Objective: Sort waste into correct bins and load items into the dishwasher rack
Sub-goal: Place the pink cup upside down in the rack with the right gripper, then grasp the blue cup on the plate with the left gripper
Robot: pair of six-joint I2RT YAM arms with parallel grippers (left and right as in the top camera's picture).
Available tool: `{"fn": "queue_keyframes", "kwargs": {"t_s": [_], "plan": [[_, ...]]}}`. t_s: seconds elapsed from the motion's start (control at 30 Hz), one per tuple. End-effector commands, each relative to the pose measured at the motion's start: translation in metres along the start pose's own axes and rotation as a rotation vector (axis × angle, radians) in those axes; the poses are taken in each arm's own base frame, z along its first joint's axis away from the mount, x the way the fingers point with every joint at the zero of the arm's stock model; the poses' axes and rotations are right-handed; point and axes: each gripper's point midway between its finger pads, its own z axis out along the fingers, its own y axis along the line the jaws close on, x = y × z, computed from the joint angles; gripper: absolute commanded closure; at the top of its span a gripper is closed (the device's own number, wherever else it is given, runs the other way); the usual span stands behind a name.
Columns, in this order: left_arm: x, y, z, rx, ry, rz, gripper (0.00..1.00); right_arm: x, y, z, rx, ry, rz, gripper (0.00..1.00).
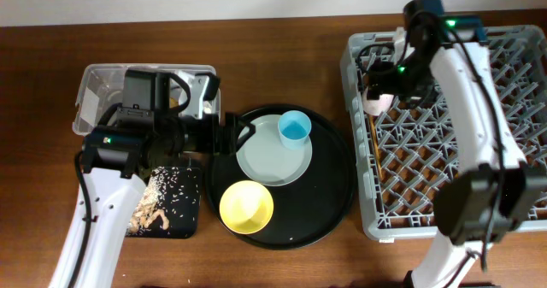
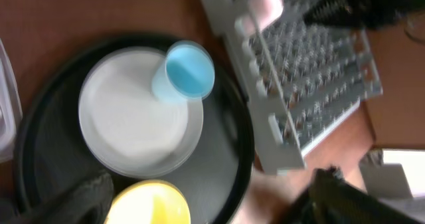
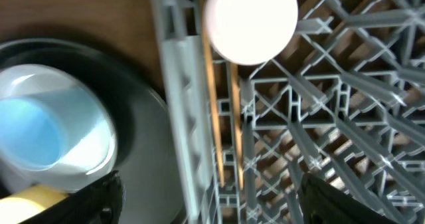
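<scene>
The small pink cup (image 3: 251,21) stands seemingly mouth-down, probably to drain, in a corner of the grey lattice dishwasher rack (image 3: 345,117), beside two thin wooden chopsticks (image 3: 212,104). The right gripper (image 3: 207,194) hangs above it, fingers spread. A glossy light-blue cup (image 1: 294,129) waits on the pale grey plate (image 1: 261,161), and the left gripper (image 1: 238,134) gapes nearby.

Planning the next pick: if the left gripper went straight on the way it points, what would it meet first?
Probably the light-blue cup, which the left gripper faces; height is unclear, so it might pass over it.
</scene>
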Motion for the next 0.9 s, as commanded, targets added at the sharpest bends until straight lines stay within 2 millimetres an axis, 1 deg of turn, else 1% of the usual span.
{"fn": "queue_keyframes", "kwargs": {"t_s": [0.0,0.07,0.1,0.17,0.23,0.27,0.3,0.33,0.4,0.43,0.47,0.53,0.6,0.7,0.77,0.87], "plan": [[-0.004,-0.006,0.005,0.012,-0.009,0.030,0.01,0.008,0.011,-0.074,-0.050,-0.166,-0.051,0.15],[-0.008,-0.011,0.011,0.019,-0.021,0.061,0.01,0.015,0.013,-0.092,-0.055,-0.204,-0.057,0.15],[-0.009,-0.017,0.020,0.035,-0.018,0.088,0.01,0.021,0.014,-0.104,-0.062,-0.231,-0.061,0.15],[-0.012,-0.020,0.033,0.029,-0.017,0.110,0.01,0.030,0.019,-0.117,-0.085,-0.251,-0.067,0.15],[-0.017,-0.005,0.052,-0.067,-0.025,0.032,0.01,0.039,0.021,-0.127,-0.098,-0.262,-0.071,0.14],[-0.019,0.006,0.064,-0.130,-0.029,-0.018,0.03,0.044,0.022,-0.131,-0.102,-0.264,-0.072,0.14],[-0.019,0.013,0.075,-0.172,-0.029,-0.039,0.10,0.047,0.022,-0.134,-0.105,-0.264,-0.072,0.14],[-0.018,0.018,0.086,-0.196,-0.023,-0.051,0.20,0.051,0.022,-0.135,-0.104,-0.258,-0.071,0.14],[-0.013,0.019,0.106,-0.197,0.007,-0.057,0.35,0.056,0.021,-0.135,-0.102,-0.240,-0.069,0.15],[-0.009,0.021,0.118,-0.199,0.028,-0.054,0.46,0.059,0.021,-0.134,-0.102,-0.229,-0.068,0.14],[-0.006,0.024,0.127,-0.210,0.039,-0.057,0.52,0.060,0.021,-0.133,-0.101,-0.221,-0.067,0.14],[0.002,0.035,0.147,-0.252,0.065,-0.083,0.53,0.064,0.020,-0.132,-0.099,-0.204,-0.064,0.15],[0.009,0.039,0.164,-0.263,0.088,-0.092,0.54,0.066,0.020,-0.132,-0.099,-0.198,-0.063,0.15],[0.018,0.041,0.183,-0.262,0.116,-0.083,0.60,0.067,0.020,-0.132,-0.099,-0.195,-0.062,0.15],[0.026,0.045,0.195,-0.273,0.142,-0.080,0.67,0.068,0.020,-0.131,-0.098,-0.187,-0.061,0.15],[0.037,0.052,0.208,-0.298,0.169,-0.076,0.70,0.069,0.020,-0.131,-0.097,-0.183,-0.061,0.15]]}}
